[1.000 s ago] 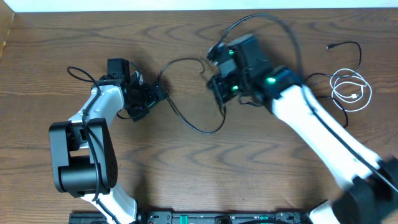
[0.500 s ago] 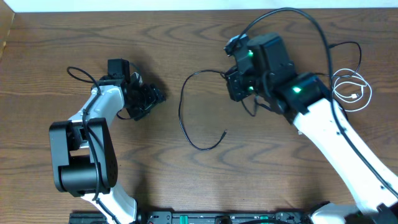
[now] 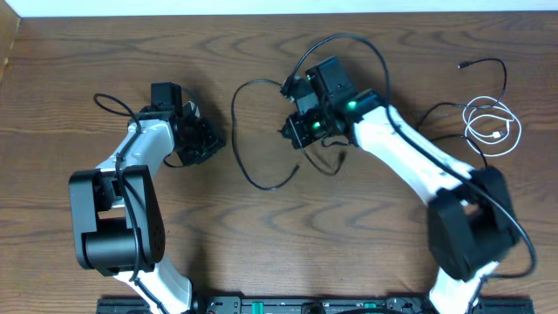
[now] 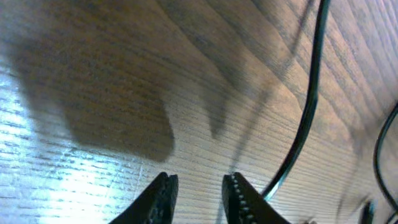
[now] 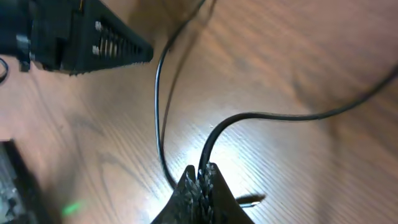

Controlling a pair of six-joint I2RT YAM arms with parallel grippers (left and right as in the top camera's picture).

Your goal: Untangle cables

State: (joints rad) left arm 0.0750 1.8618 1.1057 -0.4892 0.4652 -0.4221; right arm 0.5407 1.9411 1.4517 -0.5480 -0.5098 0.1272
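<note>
Wood-grain tabletop. R gripper clamped shut on black cable near table centre, w/ slack curving off in a loop toward L gripper. L jaws only narrowly apart, nothing btwn, cable just beside. White cable coiled at far right, well apart from both grippers.

This looks like a robotics lab or test bench, not a home. 2 white-and-black robot arms, the left arm and the right arm, stand at the near edge of a wood-grain counter, beside a black rail with small green lights. Green indicator lamps glow on the right arm's wrist housing, and a thick black wire loops above it. A plain pale strip borders the far edge. A thin black cable and a coiled white cable lie on the wood.
</note>
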